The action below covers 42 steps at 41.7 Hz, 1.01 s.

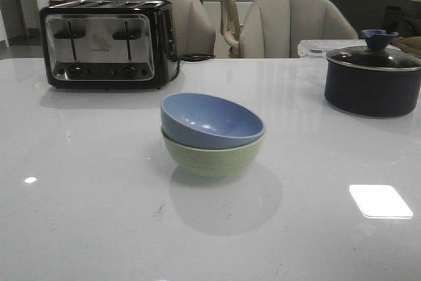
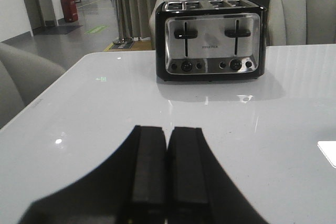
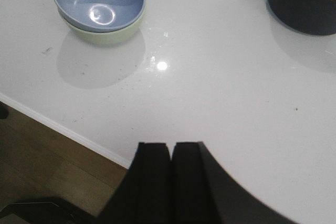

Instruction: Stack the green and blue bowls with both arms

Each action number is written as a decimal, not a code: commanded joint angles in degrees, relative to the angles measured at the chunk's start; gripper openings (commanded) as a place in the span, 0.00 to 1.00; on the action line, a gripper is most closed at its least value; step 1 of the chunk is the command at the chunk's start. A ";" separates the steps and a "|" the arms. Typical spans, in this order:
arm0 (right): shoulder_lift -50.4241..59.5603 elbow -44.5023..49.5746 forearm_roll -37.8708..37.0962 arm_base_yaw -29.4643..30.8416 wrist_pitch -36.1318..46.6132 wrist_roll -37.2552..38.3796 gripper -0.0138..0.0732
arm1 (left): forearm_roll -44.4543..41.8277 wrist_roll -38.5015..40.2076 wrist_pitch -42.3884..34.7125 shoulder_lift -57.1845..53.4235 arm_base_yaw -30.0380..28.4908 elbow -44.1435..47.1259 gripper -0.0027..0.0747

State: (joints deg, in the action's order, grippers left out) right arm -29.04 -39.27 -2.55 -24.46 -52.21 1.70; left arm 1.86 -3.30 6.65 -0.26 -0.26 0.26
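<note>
Toaster is parked back left on the desk. Mid-desk, the blue bowl is nested, a bit tilted, in the green bowl. Pot sits back right. Left end effector and right end effector are both closed up, empty.

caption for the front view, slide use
Blue bowl nested, slightly tilted, in green bowl at table centre; toaster behind left, lidded pot right.
</note>
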 commanded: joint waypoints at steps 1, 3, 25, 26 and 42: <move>-0.27 -1.41 -0.77 0.22 3.41 -0.02 0.20 | 1.68 0.04 -9.74 -1.34 -0.53 1.28 0.17; -0.27 -1.41 -0.77 0.22 3.41 -0.02 0.20 | 1.68 0.04 -9.41 -1.34 -0.42 1.15 0.17; -0.27 -1.41 -0.77 0.22 3.27 -0.02 0.20 | 1.68 0.04 -9.59 -1.24 -0.29 1.15 0.17; -0.27 -1.41 -0.77 0.22 3.27 -0.02 0.20 | 1.68 0.04 -9.59 -1.24 -0.29 1.15 0.17; -0.27 -1.41 -0.77 0.22 3.27 -0.02 0.20 | 1.68 0.04 -9.59 -1.24 -0.29 1.15 0.17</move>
State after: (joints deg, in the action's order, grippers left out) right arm -28.99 -39.27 -2.55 -24.46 -52.45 1.76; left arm 3.14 -3.30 2.24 -0.26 -0.64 0.26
